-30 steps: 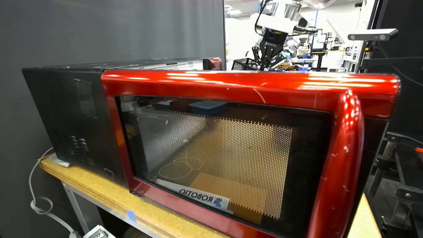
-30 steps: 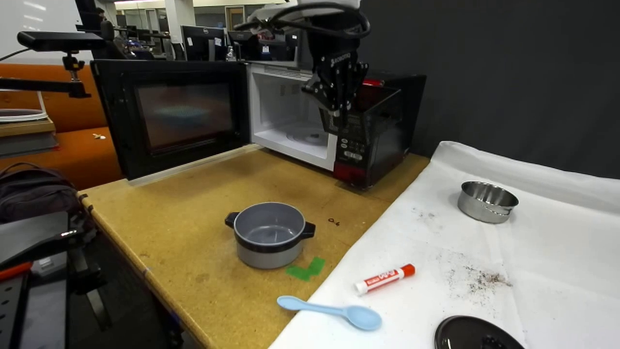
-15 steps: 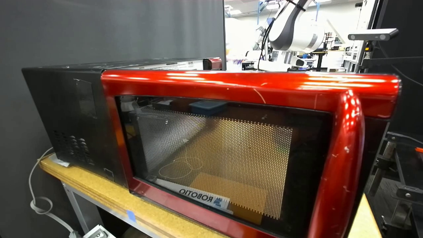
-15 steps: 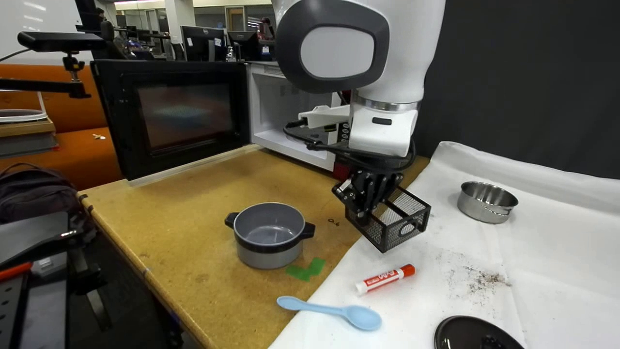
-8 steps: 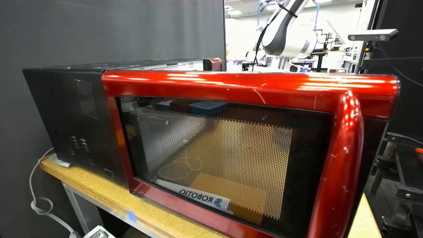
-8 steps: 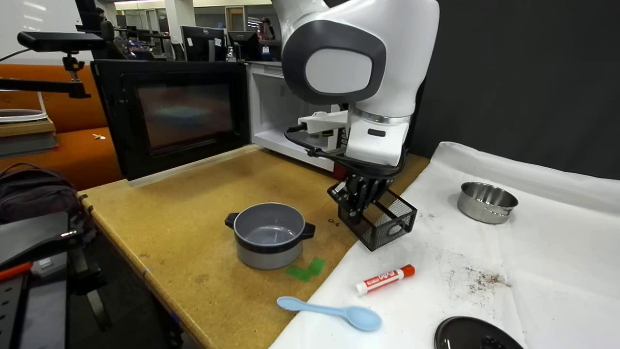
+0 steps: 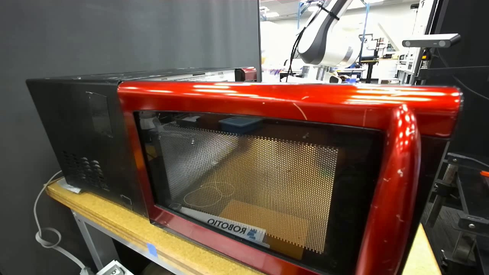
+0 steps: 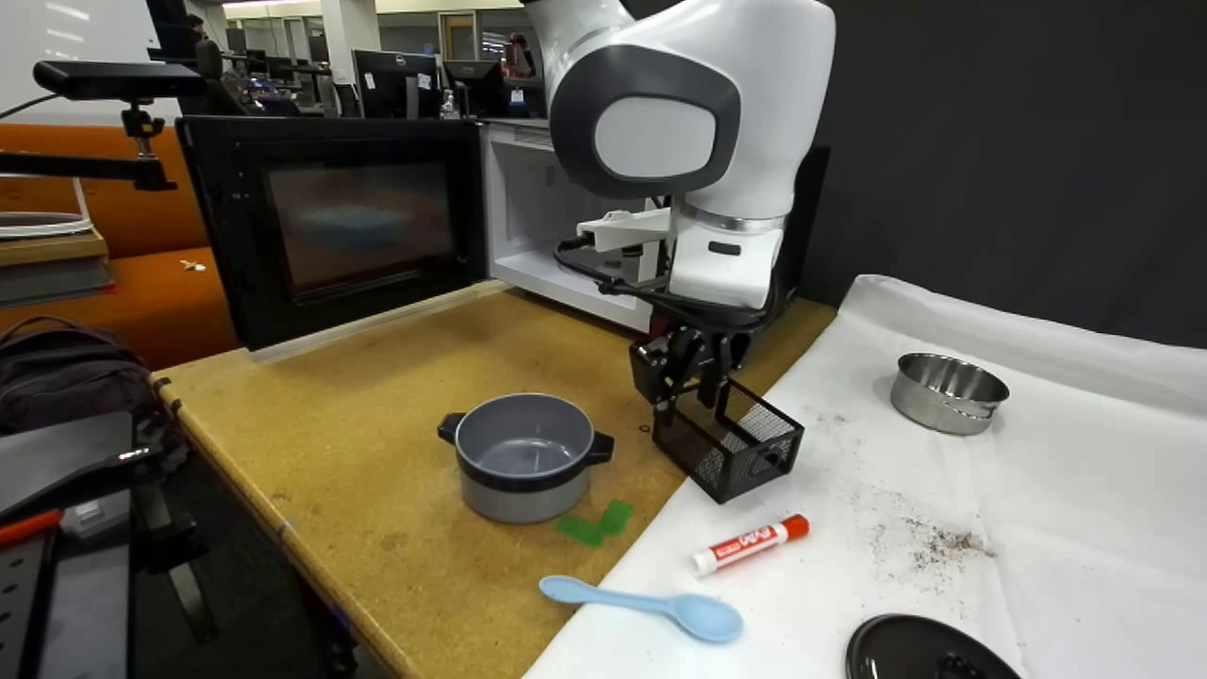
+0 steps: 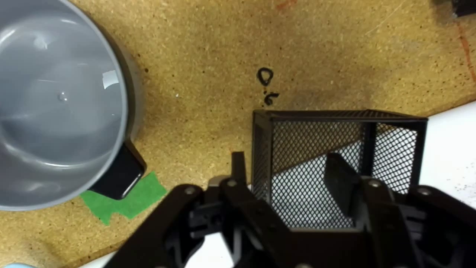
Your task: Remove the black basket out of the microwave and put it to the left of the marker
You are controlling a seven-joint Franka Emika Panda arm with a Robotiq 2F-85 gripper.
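Note:
The black mesh basket (image 8: 760, 464) stands across the border of the wooden board and the white sheet, a short way from the marker (image 8: 752, 547) on the microwave side. Above its near-microwave end is my gripper (image 8: 690, 410), open. In the wrist view the jaws of the gripper (image 9: 286, 158) are well apart: the left finger (image 9: 238, 163) is outside the end wall of the basket (image 9: 262, 149), the right finger (image 9: 340, 175) over its inside. Neither visibly presses on the wall. The microwave (image 7: 244, 95) has its door (image 8: 358, 226) swung wide. The marker is outside the wrist view.
A grey pot (image 8: 524, 462) with black handles stands left of the basket, beside green tape (image 8: 596, 524). A blue spoon (image 8: 651, 604) and a dark lid (image 8: 919, 651) lie near the front. A steel pan (image 8: 948, 396) stands at the right on the white sheet (image 8: 1066, 471).
Two seconds ago the basket hung from the shut gripper high up before the microwave. It came down toward the marker, shifted slightly left and levelled; the jaws have just opened around its wall.

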